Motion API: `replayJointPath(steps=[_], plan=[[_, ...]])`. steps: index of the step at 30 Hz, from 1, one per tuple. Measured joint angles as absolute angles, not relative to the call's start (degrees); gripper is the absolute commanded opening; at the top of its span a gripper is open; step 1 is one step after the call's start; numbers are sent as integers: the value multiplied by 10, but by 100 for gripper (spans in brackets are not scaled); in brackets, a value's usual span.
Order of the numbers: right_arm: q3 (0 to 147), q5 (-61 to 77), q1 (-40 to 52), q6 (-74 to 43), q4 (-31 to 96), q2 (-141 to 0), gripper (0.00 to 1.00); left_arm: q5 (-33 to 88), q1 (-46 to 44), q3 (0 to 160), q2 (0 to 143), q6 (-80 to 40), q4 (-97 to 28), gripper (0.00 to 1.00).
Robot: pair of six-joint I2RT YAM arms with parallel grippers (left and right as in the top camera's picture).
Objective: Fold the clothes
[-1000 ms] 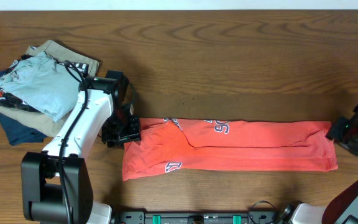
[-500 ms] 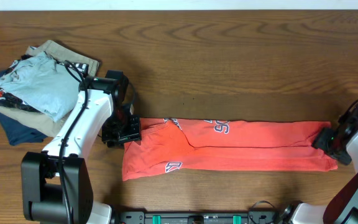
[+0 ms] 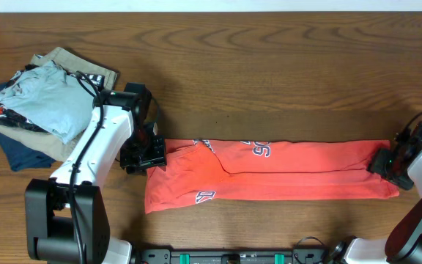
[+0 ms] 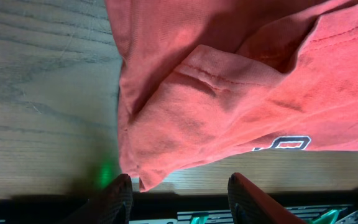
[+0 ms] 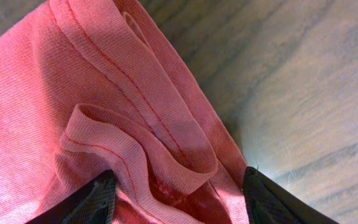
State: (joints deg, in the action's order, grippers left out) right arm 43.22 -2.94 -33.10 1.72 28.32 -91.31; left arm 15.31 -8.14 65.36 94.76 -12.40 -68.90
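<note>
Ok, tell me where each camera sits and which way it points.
Overhead: above the table, looking straight down; T-shirt, folded pile, left gripper, right gripper.
Left wrist: on the left gripper, facing the T-shirt's left end; own fingers show.
Right wrist: on the right gripper, facing its right end; own fingers show.
Shared: all see the T-shirt.

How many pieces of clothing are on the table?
5: a red T-shirt stretched across the middle, and a light blue shirt, a tan garment, a navy garment and a black patterned garment piled at far left. More may lie hidden underneath.
</note>
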Motion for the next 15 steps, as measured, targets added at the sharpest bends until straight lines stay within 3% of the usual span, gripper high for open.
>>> replayJointPath(steps=[7,11,15], plan=[[438,-15,-331,28,271,-924,52,153,-82,654,948,-124,-689,52],[438,-2,-331,33,263,-925,30,153,-82,654,948,-124,-689,52],[438,3,-331,32,250,-928,19,153,-81,654,948,-124,-689,52]])
